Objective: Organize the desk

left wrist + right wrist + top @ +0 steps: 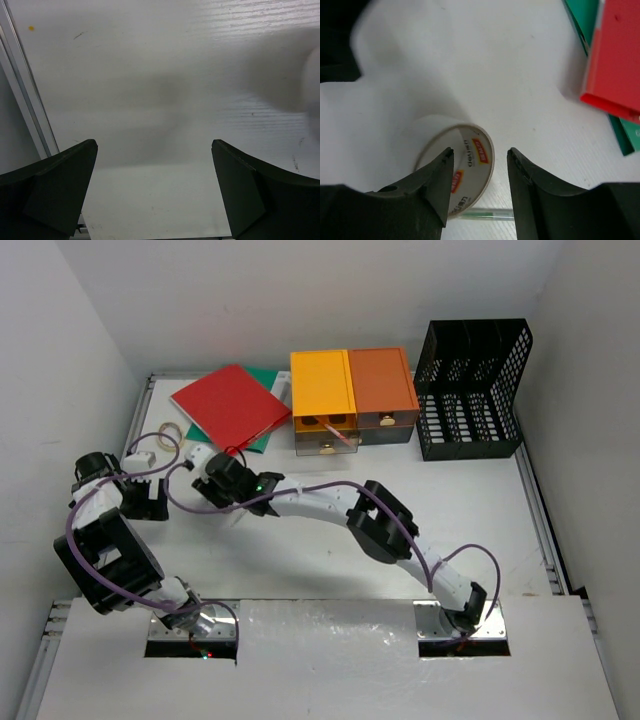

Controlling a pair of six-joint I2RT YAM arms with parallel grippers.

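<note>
Handling the desk (300, 570) itself is not the job. Judge it stiff, heavy and fixed: a smooth white top that spreads under everything, from the arm bases out past the drawer box (350, 390). It looks slick enough that light things will slide when you nudge them.

What you take hold of is what lies on it. Under your right tool (480, 150) is a tape roll (467, 150), left of the drawer box and nearer the arms. It is probably light, rigid and liable to roll or skate. Pinch its wall with one finger down the core and the other outside, not across the whole ring.

That tool stands about half open over the roll. One finger covers the roll's near side, and bare desk shows between the rim and the other finger, so nothing looks held.

The right arm (330, 502) reaches long and low, stretched leftward in front of the drawer box. Your left tool (155, 145) is spread wide and empty over bare desk, far left of the drawer box beside the side rail (30, 95). The left arm (105, 560) is folded back on itself.
</note>
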